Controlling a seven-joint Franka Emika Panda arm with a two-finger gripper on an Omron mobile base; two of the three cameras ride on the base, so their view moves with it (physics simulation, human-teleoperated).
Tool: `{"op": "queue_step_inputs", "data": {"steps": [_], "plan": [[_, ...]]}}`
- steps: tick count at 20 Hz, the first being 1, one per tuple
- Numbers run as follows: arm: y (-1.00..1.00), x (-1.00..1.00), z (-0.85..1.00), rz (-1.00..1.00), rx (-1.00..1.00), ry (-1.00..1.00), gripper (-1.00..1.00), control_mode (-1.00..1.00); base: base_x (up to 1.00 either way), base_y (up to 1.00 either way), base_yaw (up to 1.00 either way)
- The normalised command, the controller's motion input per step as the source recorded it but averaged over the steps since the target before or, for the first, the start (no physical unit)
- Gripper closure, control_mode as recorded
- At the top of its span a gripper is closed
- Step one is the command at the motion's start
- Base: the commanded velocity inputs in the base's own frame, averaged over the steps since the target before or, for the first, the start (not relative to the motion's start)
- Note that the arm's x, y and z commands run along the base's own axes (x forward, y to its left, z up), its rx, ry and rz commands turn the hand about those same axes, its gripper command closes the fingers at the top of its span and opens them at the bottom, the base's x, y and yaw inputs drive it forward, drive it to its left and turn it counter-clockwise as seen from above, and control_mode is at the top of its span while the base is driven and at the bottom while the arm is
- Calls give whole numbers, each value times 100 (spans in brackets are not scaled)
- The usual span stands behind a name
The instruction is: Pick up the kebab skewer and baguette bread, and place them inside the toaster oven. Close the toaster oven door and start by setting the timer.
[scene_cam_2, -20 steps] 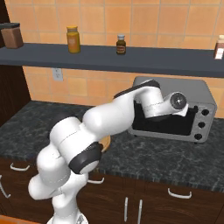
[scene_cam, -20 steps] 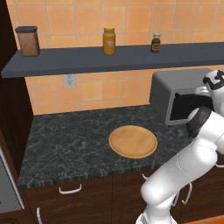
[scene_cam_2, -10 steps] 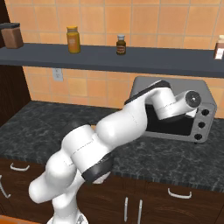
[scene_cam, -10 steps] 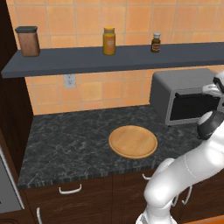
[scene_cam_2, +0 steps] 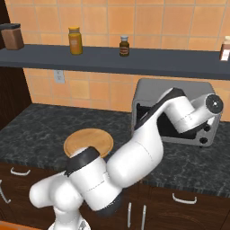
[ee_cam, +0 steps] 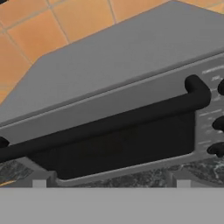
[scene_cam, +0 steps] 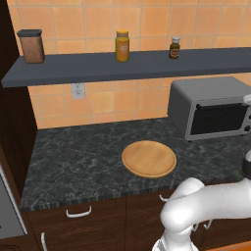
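The toaster oven (scene_cam: 206, 105) stands at the back right of the dark counter, and its door (scene_cam: 218, 119) stands shut, with dark glass that hides the inside. In the hand view the door's black handle bar (ee_cam: 109, 124) runs across the glass (ee_cam: 118, 151), and dark knobs (ee_cam: 218, 124) sit at the right edge. My gripper (ee_cam: 110, 181) is open just in front of the door, touching and holding nothing. My arm (scene_cam_2: 179, 114) reaches across the oven's front (scene_cam_2: 146, 90) toward the knobs (scene_cam_2: 204, 130). The kebab skewer and baguette bread are out of view.
A round wooden board (scene_cam: 148, 158) lies on the counter (scene_cam: 73, 162) to the left of the oven. A long shelf (scene_cam: 122, 66) above holds a brown canister (scene_cam: 31, 46), an amber jar (scene_cam: 122, 46) and a small bottle (scene_cam: 174, 48). Drawers (scene_cam: 78, 213) sit below the counter edge.
The toaster oven door, tilted open a second ago with my hand on it, now stands shut. My hand has swung right, toward the oven's knob side.
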Motion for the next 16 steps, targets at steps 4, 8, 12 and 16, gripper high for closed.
{"op": "queue_step_inputs", "data": {"steps": [4, 8, 12, 16], "plan": [[0, -32, -26, -2, -5, -16, -100, -100, 0, 0, 0], [0, -7, -55, 0, -4, -19, -100, -100, 0, 0, 0], [-18, -6, -12, 4, -14, -19, -100, -100, 0, 0, 0], [-34, -11, -1, 8, -24, -21, -100, -100, 0, 0, 0]]}}
